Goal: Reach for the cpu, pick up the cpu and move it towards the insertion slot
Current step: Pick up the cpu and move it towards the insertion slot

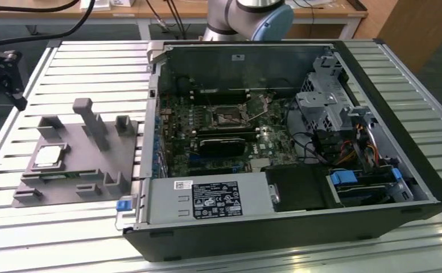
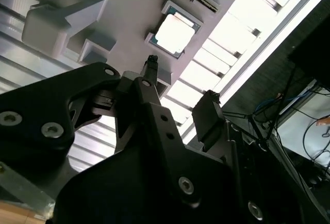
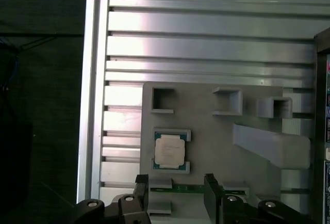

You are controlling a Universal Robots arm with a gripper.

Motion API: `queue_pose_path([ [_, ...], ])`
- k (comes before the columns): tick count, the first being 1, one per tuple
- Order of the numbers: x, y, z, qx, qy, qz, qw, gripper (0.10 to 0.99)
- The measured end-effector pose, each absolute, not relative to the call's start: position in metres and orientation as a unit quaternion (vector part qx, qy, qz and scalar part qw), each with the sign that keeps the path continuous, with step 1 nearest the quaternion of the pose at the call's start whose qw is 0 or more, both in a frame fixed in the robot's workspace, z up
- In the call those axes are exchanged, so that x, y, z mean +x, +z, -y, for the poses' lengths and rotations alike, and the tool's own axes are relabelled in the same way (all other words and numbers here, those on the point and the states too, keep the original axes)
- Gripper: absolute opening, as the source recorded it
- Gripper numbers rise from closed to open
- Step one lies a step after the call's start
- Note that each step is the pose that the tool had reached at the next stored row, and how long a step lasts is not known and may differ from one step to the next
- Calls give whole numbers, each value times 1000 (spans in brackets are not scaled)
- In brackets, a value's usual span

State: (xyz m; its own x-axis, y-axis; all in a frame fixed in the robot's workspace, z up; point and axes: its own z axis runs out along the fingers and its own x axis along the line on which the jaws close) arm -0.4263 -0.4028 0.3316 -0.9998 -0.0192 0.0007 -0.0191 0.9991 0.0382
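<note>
Holding 2 dark fingers point(image 3: 142, 195) wide apart, gripping nothing between them. Hovering with the gripper point(image 3: 176, 193) over 1 grey fixture plate point(image 3: 216, 131), fingertips pointing down at it in both wrist views. Showing 1 cpu point(image 3: 170, 150) lying flat, silvery top up, in its square seat on that plate, just beyond the fingertips and not touching either of the 2 (glaring bright under the light in the second wrist view). Showing also, on the same plate in the first wrist view, 3 open square pockets point(image 3: 162, 100) in a row and 1 long slanted block point(image 3: 270, 144), all grey. Resting that plate on 1 slatted aluminium table point(image 1: 84, 62), to the exterior view's left of 1 opened computer case point(image 1: 281, 236). Sitting inside that case, on the green board point(image 1: 205, 136): 1 insertion slot point(image 1: 226, 116), shiny frame around a dark centre, well apart from the cpu and from the plate. Rising behind the case in the exterior view: 1 grey-and-blue arm base point(image 1: 251, 17).
</note>
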Motion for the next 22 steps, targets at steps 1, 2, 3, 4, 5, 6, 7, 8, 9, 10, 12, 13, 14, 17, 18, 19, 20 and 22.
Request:
queue_pose_path([
  [1,-427,330,403,10,-19,1000,1,545],
  [2,-428,330,403,10,-19,1000,1,545],
  [3,-428,328,403,10,-19,1000,1,545],
  [4,-429,327,403,10,-19,1000,1,557],
  [5,-429,326,403,10,-19,1000,1,557],
  [6,-430,325,403,10,-19,1000,1,620],
  [7,-430,324,403,10,-19,1000,1,620],
  [8,-431,323,403,10,-19,1000,1,620],
  [9,-432,322,403,10,-19,1000,1,620],
  [10,-432,321,403,10,-19,1000,1,620],
  [12,-434,319,403,10,-19,1000,0,620],
  [13,-434,317,403,10,-19,1000,0,620],
  [14,-435,316,403,10,-19,1000,1,620],
  [17,-436,311,404,10,-20,1000,1,620],
  [18,-436,309,404,10,-20,1000,1,620],
  [19,-436,307,404,10,-20,1000,1,620],
  [20,-436,305,404,10,-20,1000,1,620],
  [22,-436,301,404,10,-20,1000,1,620],
])
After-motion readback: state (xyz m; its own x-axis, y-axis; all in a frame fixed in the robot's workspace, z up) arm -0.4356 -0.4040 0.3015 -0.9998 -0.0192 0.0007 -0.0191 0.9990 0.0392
